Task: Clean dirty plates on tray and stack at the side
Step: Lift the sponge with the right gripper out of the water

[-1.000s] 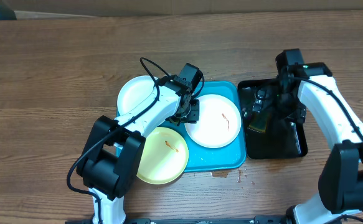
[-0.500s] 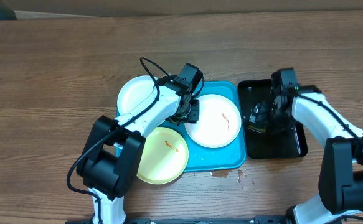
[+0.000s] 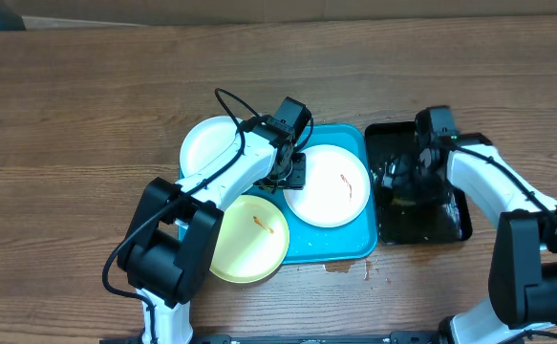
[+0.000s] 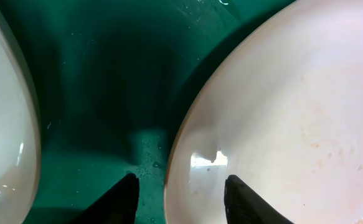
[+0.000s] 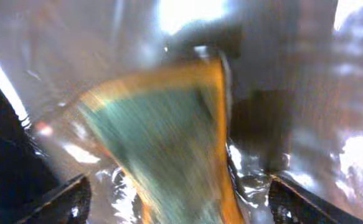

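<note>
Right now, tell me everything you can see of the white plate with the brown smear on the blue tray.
The white plate is round, shallow and glossy, lying flat in the right half of the turquoise tray. A brown smear marks it right of centre. The left gripper is open astride its rim, one finger over the plate, one over the tray.

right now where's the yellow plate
In the overhead view, the pale yellow plate lies at the robot's left, overhanging the turquoise tray's near-left corner, diagonally nearer than the smeared white plate and directly in front of the other white plate.
</note>
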{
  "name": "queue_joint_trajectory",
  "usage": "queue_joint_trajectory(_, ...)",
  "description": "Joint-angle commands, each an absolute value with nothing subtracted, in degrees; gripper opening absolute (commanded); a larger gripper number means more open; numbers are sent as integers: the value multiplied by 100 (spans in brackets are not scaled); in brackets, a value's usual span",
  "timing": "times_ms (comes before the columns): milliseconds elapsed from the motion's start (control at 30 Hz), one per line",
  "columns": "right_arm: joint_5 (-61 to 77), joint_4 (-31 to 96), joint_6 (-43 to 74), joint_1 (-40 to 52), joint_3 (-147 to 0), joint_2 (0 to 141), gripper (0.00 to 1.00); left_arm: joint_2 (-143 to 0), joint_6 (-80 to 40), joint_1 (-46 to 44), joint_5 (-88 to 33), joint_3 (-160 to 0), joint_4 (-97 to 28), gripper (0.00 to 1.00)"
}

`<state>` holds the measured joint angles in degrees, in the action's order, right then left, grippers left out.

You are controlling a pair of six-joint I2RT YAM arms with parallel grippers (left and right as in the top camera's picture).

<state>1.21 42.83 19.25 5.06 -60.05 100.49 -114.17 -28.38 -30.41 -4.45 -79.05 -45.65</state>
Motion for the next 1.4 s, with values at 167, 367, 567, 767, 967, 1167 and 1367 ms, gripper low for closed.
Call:
queue_joint_trajectory(167,-82,3972,1754,506,-6145,10001,79,-11487,-2810,-3083,-447,-7856,-4582,48)
queue_joint_trajectory(367,-294,3660,1756,506,-5789,10020,71,-11487,-2810,-3083,-449,-7856,-4584,48)
queue_joint_trajectory(567,-298,3400,1754,506,-5739,10020,31,-11487,-2810,-3083,-447,-7856,-4580,52)
queue_joint_trajectory(767,-290,3662,1756,506,-5743,10020,86,-11487,-2810,-3083,-449,-7854,-4584,52)
queue_joint_trajectory(967,-290,4156,1756,506,-5741,10020,59,-11487,-2812,-3083,-447,-7854,-4580,52)
queue_joint_trajectory(1167,-292,4239,1756,506,-5741,10020,30,-11511,-2810,-3083,-399,-7846,-4574,45)
queue_joint_trajectory(1367,-388,4274,1754,506,-5739,10020,37,-11596,-2805,-3083,-314,-7846,-4515,32)
